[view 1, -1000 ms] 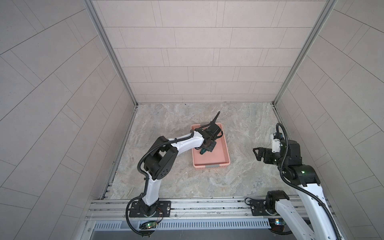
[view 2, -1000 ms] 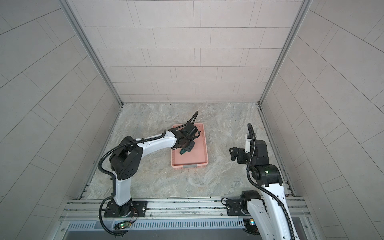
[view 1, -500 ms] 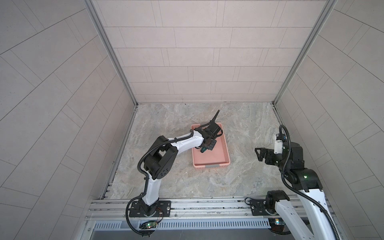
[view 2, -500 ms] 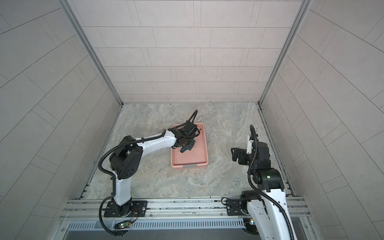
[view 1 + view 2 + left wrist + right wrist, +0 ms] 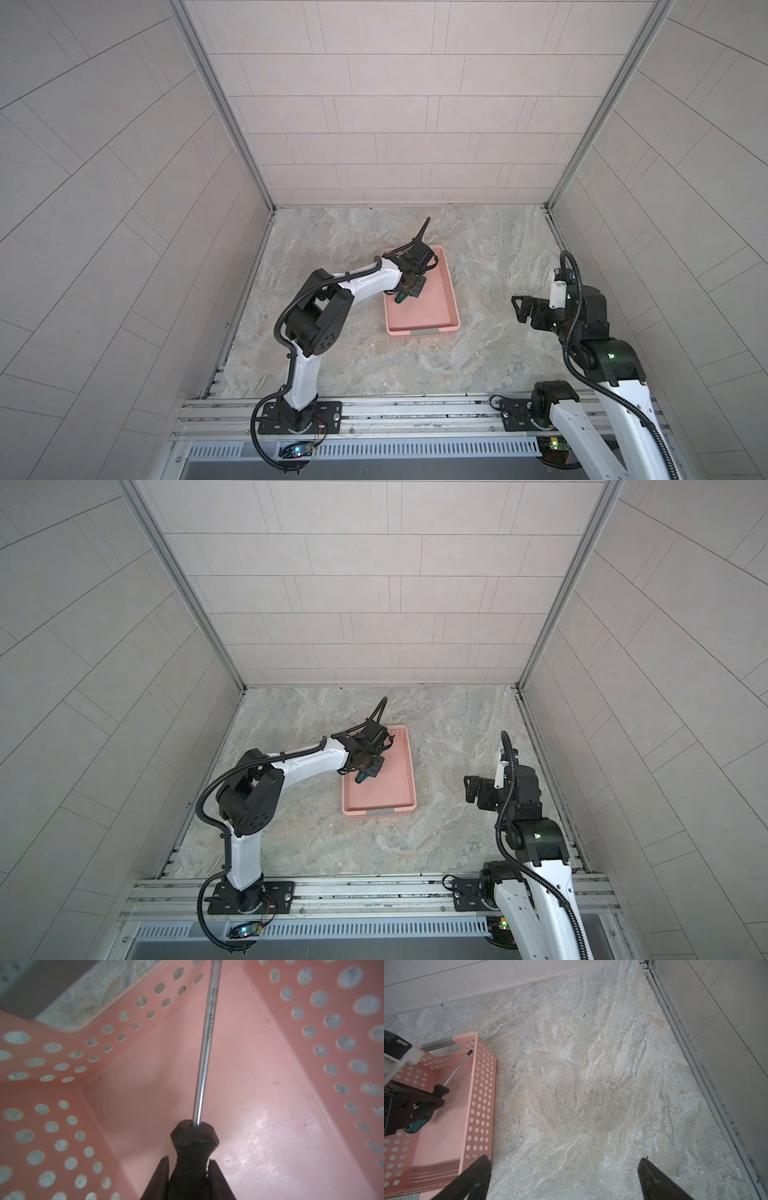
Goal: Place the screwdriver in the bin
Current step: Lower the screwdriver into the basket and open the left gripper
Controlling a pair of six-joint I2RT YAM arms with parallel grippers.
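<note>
Left fingers grip the screwdriver inside the bin.

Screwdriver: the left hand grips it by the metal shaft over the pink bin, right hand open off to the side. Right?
No: the left hand grips the screwdriver by its black handle, not the shaft; the left wrist view shows it. It is over the pink bin, right hand open off to the side.
</note>
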